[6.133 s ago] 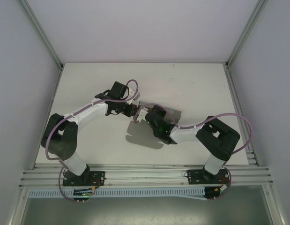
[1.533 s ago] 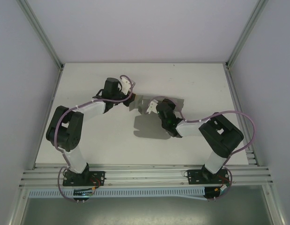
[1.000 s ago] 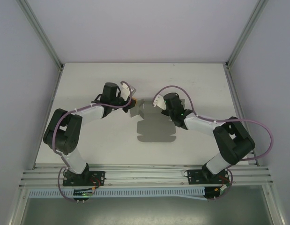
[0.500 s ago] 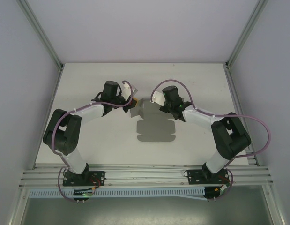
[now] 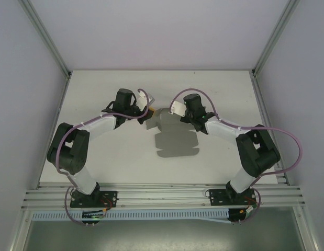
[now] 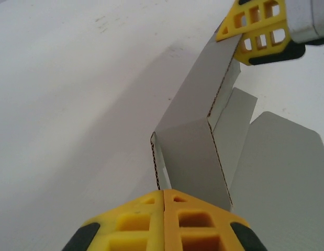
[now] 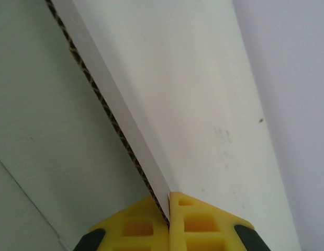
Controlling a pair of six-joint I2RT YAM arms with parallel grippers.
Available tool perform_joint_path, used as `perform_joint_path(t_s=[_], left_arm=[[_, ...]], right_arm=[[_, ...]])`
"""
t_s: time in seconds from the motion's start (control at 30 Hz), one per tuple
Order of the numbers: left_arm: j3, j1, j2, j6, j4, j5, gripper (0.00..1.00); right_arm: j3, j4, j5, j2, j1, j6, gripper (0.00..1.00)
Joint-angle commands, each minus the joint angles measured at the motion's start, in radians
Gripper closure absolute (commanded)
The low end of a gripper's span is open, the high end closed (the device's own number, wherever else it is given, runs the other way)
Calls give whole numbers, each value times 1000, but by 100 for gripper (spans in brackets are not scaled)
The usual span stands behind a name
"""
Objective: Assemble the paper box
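Note:
The paper box (image 5: 176, 145) is a grey die-cut sheet lying flat mid-table, with its far wall (image 5: 160, 116) folded up. My left gripper (image 5: 150, 111) is at that wall's left end. In the left wrist view its yellow pads (image 6: 164, 194) are closed together where the corrugated edge of the end flap (image 6: 188, 151) runs into them. My right gripper (image 5: 175, 109) holds the wall's right end. The board's edge (image 7: 31, 115) passes between its shut fingers (image 7: 168, 197). The same right fingers (image 6: 253, 29) pinch the wall's far top corner.
The white table (image 5: 99, 94) is bare around the sheet. Aluminium frame rails (image 5: 162, 196) run along the near edge, and grey walls close in the left, right and back sides. Purple cables loop above both wrists.
The right arm has swung its forearm toward the back and its gripper has settled on the raised wall's right end. The left gripper has turned and moved a little toward the back. The flat sheet shifted slightly.

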Motion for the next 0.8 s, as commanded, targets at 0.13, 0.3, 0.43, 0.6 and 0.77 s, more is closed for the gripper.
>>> perform_joint_path(t_s=[0.13, 0.3, 0.43, 0.6, 0.77], left_arm=[[110, -8, 23, -95, -21, -63, 51], [95, -5, -13, -178, -17, -168, 2], [82, -4, -47, -264, -48, -307, 2], [59, 75, -83, -425, -88, -391, 2], [114, 198, 8, -531, -145, -375, 2]], right_arm=[[-67, 285, 300, -6, 24, -167, 100], [-152, 647, 479, 64, 107, -345, 100], [-207, 875, 572, 153, 159, -454, 100], [-270, 937, 600, 187, 197, -383, 100], [-318, 996, 620, 205, 212, -342, 100]])
